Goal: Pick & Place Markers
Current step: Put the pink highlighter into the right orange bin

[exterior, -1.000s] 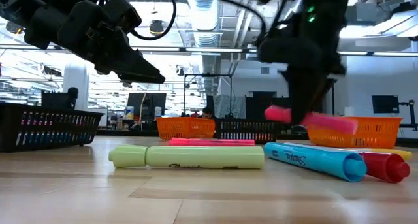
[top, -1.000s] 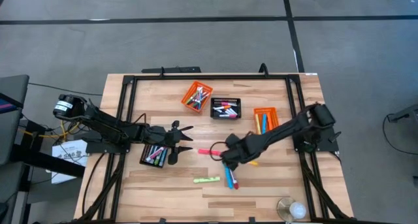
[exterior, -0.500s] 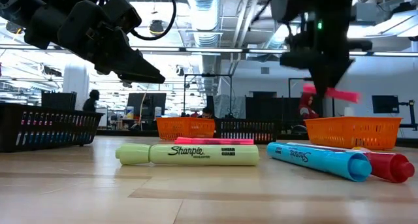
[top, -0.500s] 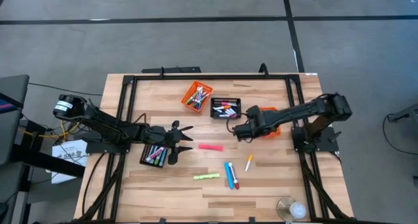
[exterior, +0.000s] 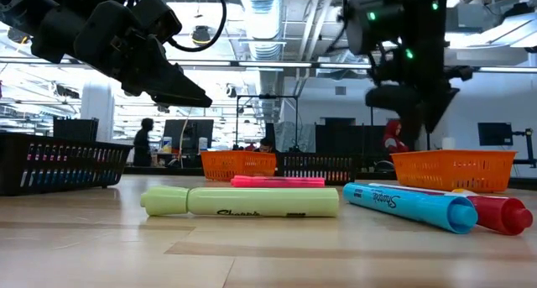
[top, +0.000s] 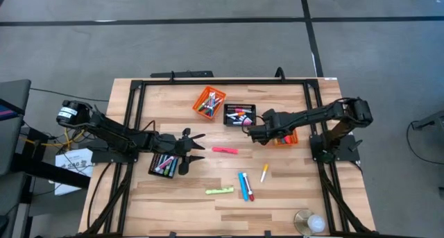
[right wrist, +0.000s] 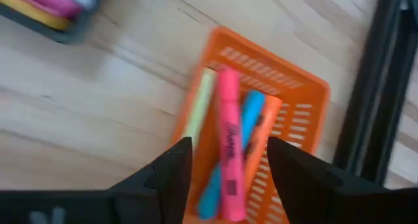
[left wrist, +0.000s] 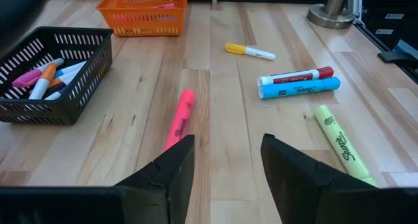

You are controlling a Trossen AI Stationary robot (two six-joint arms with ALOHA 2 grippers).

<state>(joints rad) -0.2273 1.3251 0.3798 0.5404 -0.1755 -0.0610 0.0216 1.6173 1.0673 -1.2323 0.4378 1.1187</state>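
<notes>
Several markers lie loose on the table's middle: a pink one [top: 224,150], a green one [top: 219,190], a blue one [top: 242,184], a red one [top: 249,189] and a small yellow-white one [top: 264,173]. My right gripper [right wrist: 228,185] stands open above the right orange basket [right wrist: 297,100], pointing down at it. A pink marker [right wrist: 228,152] lies in that basket among green, blue and orange markers. My left gripper [top: 198,146] waits open above the table's left part, beside a black basket [top: 164,164] of markers; the pink marker [left wrist: 179,119] lies ahead of its fingers.
An orange basket [top: 209,102] and a black basket [top: 240,115], both with markers, stand at the table's far middle. A black frame rail [top: 310,120] runs just right of the right orange basket. A round clear object [top: 309,222] sits at the near right corner.
My right gripper has risen from the table's middle with a pink marker and carried it toward the far right, over the orange basket. It has let go there, and the pink marker now lies in the basket.
</notes>
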